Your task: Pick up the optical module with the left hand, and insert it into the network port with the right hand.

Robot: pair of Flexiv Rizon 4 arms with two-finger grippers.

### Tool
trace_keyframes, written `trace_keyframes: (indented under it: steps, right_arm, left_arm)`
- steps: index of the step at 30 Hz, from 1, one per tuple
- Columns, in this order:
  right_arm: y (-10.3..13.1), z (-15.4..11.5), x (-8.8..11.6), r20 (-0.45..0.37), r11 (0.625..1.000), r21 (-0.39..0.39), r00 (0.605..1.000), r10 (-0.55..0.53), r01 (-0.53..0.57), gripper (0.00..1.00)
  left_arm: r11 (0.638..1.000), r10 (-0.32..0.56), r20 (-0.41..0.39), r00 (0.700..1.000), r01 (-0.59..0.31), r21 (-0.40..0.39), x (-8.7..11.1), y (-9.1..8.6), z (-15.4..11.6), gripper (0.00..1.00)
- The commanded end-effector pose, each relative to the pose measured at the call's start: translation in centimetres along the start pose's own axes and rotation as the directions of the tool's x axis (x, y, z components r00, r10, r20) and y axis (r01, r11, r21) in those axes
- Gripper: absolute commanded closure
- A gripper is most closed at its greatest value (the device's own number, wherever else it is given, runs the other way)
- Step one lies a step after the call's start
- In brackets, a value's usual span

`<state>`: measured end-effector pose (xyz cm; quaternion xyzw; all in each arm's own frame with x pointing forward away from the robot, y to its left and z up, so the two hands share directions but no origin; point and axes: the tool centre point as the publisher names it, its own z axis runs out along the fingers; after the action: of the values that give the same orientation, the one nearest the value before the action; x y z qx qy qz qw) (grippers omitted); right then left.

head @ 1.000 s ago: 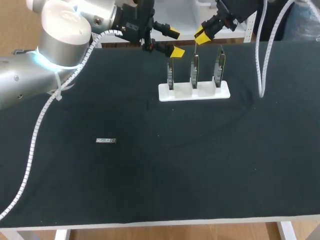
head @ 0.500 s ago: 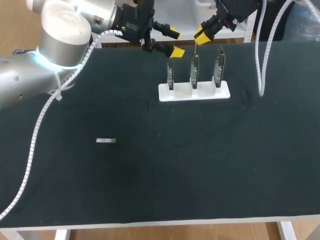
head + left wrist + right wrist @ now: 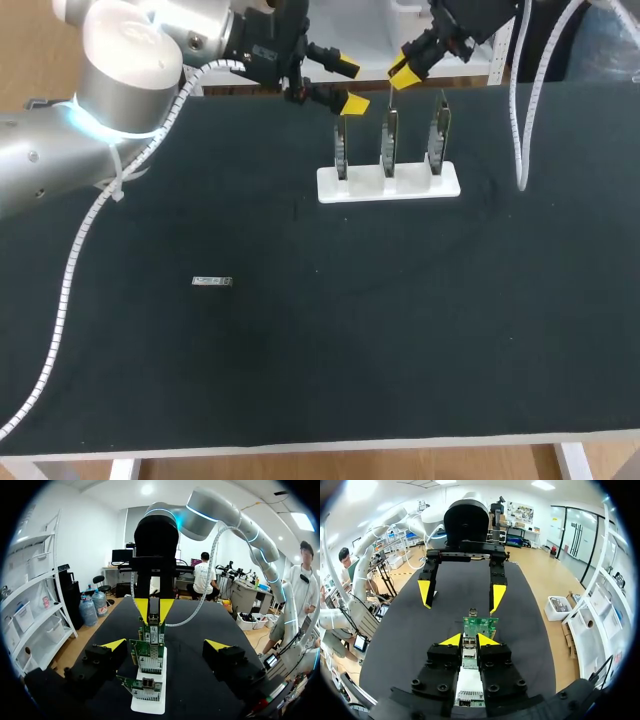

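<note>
A small silver optical module (image 3: pixel 211 282) lies flat on the black table (image 3: pixel 300 350), left of the middle. At the back, a white stand (image 3: pixel 410 186) holds three upright network cards (image 3: pixel 388 140). My left gripper (image 3: pixel 350 86) hangs open beside the leftmost card, nothing between its fingers. My right gripper (image 3: pixel 403 72) hovers just above the middle card. In the right wrist view it (image 3: pixel 469 641) is shut on a narrow silver optical module (image 3: pixel 469 656), above a green card (image 3: pixel 481 626). The left wrist view shows the cards (image 3: pixel 149 655) ahead of my open left gripper (image 3: pixel 165 645).
The table's far edge runs just behind the stand. The right arm's white cable (image 3: pixel 520 120) hangs down onto the table right of the stand. The stand (image 3: pixel 148 706) reaches under my left gripper in its wrist view.
</note>
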<state>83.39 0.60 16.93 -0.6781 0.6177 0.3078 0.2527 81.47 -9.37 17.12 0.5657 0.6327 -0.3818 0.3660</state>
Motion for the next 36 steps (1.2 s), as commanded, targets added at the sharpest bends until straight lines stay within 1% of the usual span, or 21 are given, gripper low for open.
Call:
trace_keyframes:
  steps: [1,8,36]
  right_arm:
    - [-0.86,-0.01,-0.01,-0.003,0.666,-0.746,1.000,-0.001,-0.001,1.00]
    - [-0.90,-0.22,-0.07,-0.005,0.679,-0.734,1.000,0.000,-0.004,1.00]
    - [-0.60,0.03,-0.15,0.011,0.705,-0.709,1.000,0.027,-0.011,1.00]
  left_arm:
    - [1.000,-0.002,-0.005,1.000,0.002,0.002,-0.11,0.14,0.04,0.00]
    - [1.000,-0.002,-0.005,1.000,0.002,0.002,-0.11,0.14,0.04,0.00]
    - [1.000,-0.002,-0.005,1.000,0.002,0.002,-0.11,0.14,0.04,0.00]
